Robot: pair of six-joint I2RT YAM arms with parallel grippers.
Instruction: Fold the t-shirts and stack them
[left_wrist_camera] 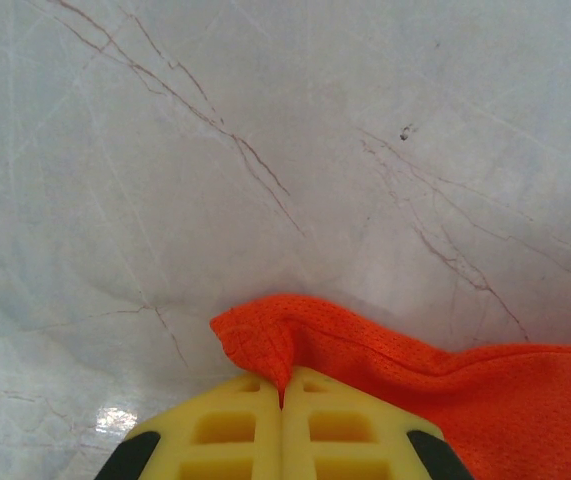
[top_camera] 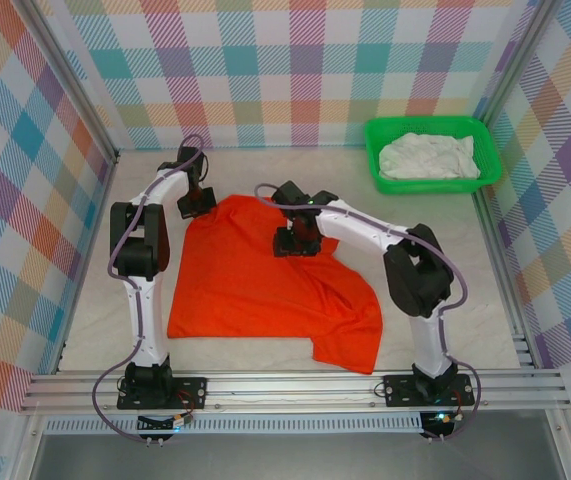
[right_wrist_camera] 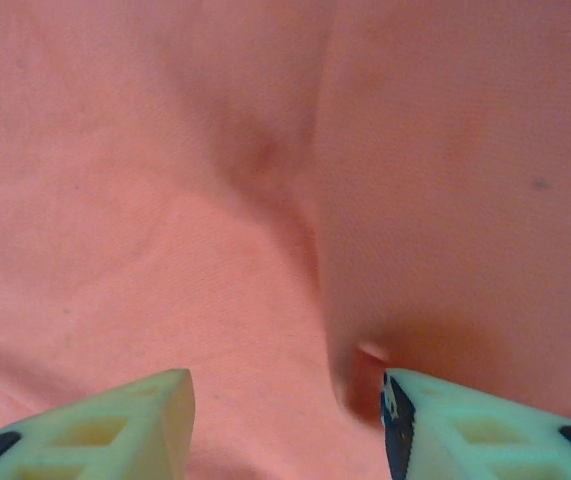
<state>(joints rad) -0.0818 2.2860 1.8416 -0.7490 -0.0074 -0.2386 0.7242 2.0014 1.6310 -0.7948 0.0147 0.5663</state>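
The orange-red t-shirt [top_camera: 265, 285] lies spread over the middle of the marbled tabletop [top_camera: 465, 280]. Its cloth is a fine mesh, and its lower right part is rumpled and turned over. At the shirt's upper left corner the left hand [left_wrist_camera: 283, 392] is clenched on a pinched bit of hem. The right hand [right_wrist_camera: 285, 392] hangs over the upper middle with its fingers spread and a ridge of cloth between them. The white t-shirt [top_camera: 428, 157] sits crumpled in the green basket [top_camera: 433, 123], upper right.

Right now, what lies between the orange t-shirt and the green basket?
The top view shows bare pale table between the orange t-shirt and the green basket; the right arm's white link crosses above it near the shirt.
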